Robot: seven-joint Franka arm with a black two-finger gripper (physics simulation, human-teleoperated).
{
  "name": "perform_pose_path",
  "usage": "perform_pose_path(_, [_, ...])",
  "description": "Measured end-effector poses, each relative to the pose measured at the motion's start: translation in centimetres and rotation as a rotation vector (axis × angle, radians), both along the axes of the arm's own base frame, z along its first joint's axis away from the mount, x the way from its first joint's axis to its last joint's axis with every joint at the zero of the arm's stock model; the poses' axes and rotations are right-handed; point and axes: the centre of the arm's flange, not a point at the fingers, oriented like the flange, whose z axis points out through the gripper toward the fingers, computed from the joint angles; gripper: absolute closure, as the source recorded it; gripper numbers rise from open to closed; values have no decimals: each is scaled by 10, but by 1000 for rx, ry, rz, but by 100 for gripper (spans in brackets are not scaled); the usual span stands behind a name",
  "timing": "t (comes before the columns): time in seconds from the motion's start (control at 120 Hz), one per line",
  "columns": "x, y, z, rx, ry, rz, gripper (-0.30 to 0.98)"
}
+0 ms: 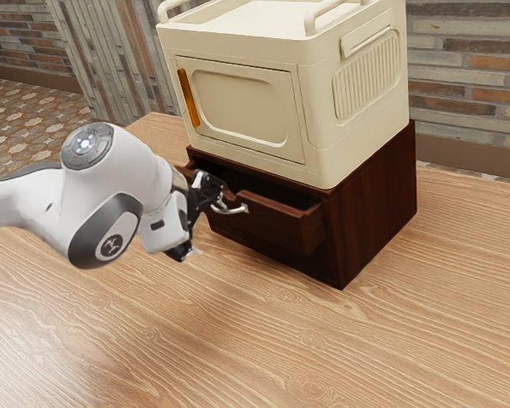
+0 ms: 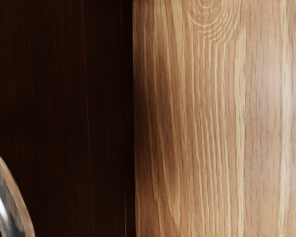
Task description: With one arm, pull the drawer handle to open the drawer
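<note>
The black gripper (image 1: 206, 226) is at the drawer front in the exterior view, its two fingers standing wide apart. One finger is beside the curved silver handle (image 1: 234, 208); the other is lower, above the table. Whether the upper finger touches the handle I cannot tell. The dark brown drawer (image 1: 276, 220) stands partly out of its cabinet (image 1: 376, 204), with a gap visible behind its front. Part of the handle (image 2: 11, 200) curves near the hand in the wrist view, against dark wood (image 2: 49, 89). The handle's far end is hidden by the gripper.
A cream box with a door (image 1: 242, 106) and an orange handle (image 1: 189, 98) rests on top of the cabinet. The wooden table (image 1: 238, 340) extends below the arm and around the cabinet. Brick walls stand behind.
</note>
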Motion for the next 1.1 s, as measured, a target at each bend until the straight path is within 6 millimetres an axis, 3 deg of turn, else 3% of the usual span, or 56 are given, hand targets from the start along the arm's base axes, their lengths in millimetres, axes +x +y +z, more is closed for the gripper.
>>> perform_pose_path(0.133, [-10, 3, -4, -11, 21, 6, -2])
perform_pose_path(0.267, [-20, 5, 1, -22, 28, 8, 5])
perform_pose_path(0.667, [-40, 16, -6, -54, 58, 21, -18])
perform_pose_path(0.917, [-61, 23, -7, -85, 58, 2, -19])
perform_pose_path(0.992, [-69, 24, -4, -98, 54, 1, -8])
perform_pose_path(1.1, [-76, 23, 0, -106, 56, -5, -3])
